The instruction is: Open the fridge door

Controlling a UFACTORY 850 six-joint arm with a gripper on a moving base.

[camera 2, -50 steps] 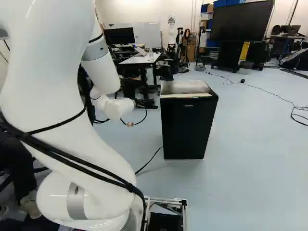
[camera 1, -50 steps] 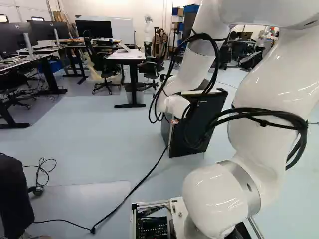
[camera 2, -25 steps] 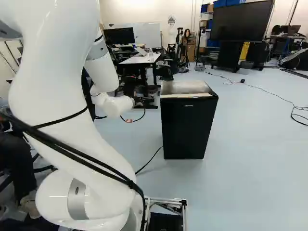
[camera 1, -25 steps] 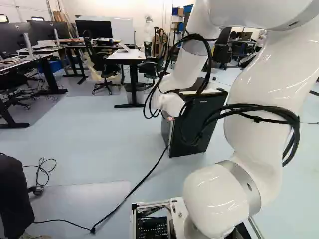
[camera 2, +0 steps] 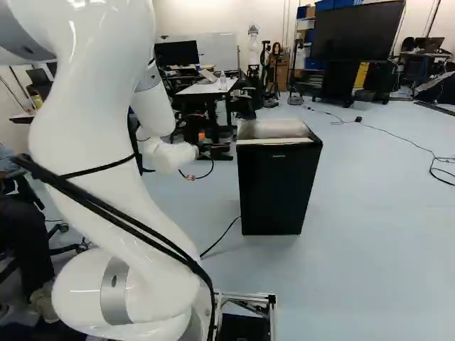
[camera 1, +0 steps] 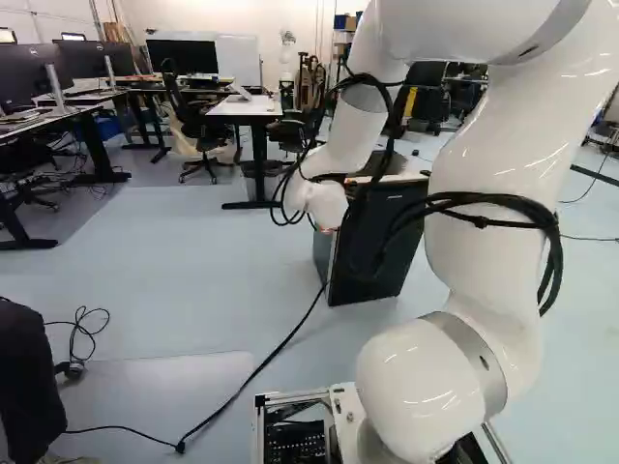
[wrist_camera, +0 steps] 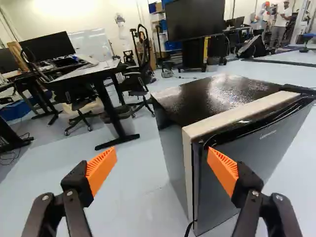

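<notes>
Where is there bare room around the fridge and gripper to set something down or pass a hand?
The fridge top, behind its pale front strip, looks bare. Open space lies between the gripper's spread fingers. Crowded: one orange pad overlaps the fridge's front corner in the wrist view; black cables cross it in the left base view.

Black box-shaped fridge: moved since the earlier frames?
No. In the right base view the fridge holds its place against the white-topped table. Only the white arm shifted, leftward in the left base view.
</notes>
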